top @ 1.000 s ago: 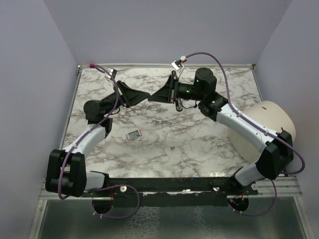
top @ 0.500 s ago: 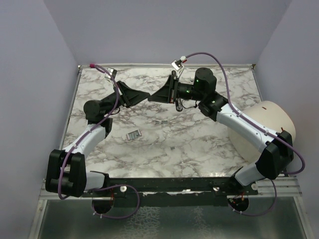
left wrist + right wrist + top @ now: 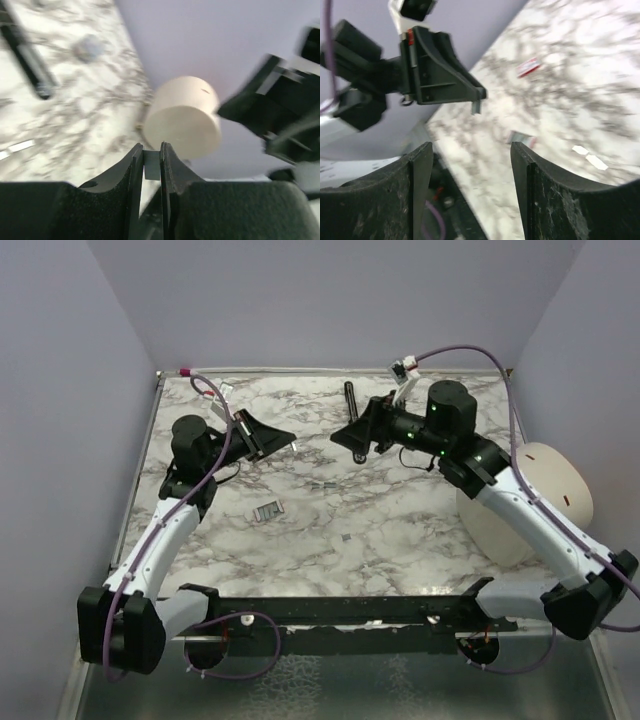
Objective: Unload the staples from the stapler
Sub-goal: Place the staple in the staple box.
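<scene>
Backed apart since a second ago, leaving stapler flat on far tabletop (image 3: 420, 520). Gaping wide and empty at right pincer (image 3: 469, 150); clamped narrow on staple strip (image 3: 151, 167) at left pincer (image 3: 151, 155). Resting on tabletop left of centre: small tray, loose staples (image 3: 323, 483) to its right.

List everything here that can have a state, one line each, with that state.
Left gripper: fingers shut on a small grey strip.
Right gripper: fingers open, holding nothing.
Small tray: lying on the table, free of both grippers.
Loose staples: lying on the table, mid-way across.
Stapler: lying flat near the far edge.
Cream cylinder: lying on its side at the right edge.
</scene>
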Controlling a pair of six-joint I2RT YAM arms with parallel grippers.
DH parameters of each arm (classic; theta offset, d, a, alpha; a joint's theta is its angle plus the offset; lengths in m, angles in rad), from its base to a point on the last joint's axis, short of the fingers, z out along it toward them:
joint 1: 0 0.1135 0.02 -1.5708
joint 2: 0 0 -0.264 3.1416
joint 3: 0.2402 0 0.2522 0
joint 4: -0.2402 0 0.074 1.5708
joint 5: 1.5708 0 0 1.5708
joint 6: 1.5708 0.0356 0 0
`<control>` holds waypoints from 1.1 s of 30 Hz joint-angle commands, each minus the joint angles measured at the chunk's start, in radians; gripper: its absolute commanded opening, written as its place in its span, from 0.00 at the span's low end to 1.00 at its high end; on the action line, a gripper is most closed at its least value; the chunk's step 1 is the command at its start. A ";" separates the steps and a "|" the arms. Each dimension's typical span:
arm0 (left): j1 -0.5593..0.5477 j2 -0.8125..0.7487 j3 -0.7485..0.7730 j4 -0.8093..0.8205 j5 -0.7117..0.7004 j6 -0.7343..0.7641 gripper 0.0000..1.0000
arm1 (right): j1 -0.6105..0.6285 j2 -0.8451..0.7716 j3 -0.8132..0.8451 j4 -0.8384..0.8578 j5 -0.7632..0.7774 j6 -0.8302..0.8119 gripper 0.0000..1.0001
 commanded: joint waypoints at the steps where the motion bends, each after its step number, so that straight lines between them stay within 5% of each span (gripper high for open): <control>1: 0.000 -0.055 0.081 -0.692 -0.355 0.416 0.15 | -0.005 -0.123 -0.033 -0.246 0.407 -0.265 0.63; 16: -0.091 0.086 0.101 -0.936 -0.819 0.436 0.12 | -0.005 -0.158 -0.183 -0.198 0.506 -0.373 0.63; 33: -0.170 0.206 0.038 -0.891 -0.906 0.403 0.12 | -0.005 -0.152 -0.187 -0.182 0.522 -0.403 0.63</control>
